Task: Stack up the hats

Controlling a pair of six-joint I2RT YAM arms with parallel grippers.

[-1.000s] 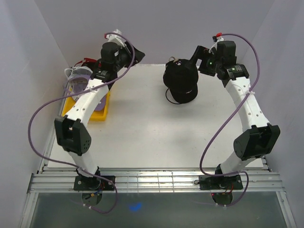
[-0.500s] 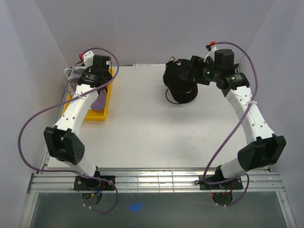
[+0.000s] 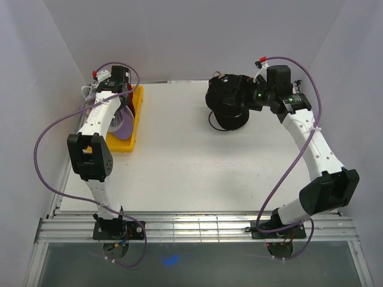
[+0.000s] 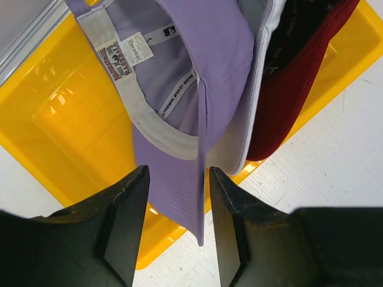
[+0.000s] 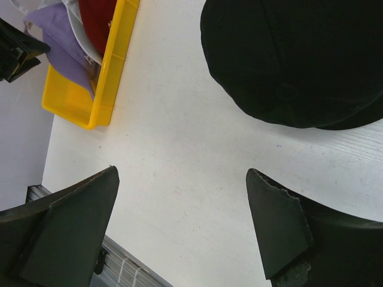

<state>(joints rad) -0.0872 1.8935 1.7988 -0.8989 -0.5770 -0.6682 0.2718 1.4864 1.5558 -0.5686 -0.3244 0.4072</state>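
The left gripper (image 4: 178, 221) hangs with jaws apart astride the brim edge of the lavender cap (image 4: 221, 60) in the yellow tray (image 4: 66, 113), the white cap (image 4: 254, 89) and dark red cap (image 4: 287, 89) crowded beside it, while the right gripper (image 5: 182, 221) gapes wide over bare table (image 5: 179, 119) near the black cap (image 5: 299, 54)

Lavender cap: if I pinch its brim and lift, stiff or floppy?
The brim of the lavender cap holds a curve, so probably stiff. Its fabric crown looks soft and may sag. The white cap pressed against it might shift.
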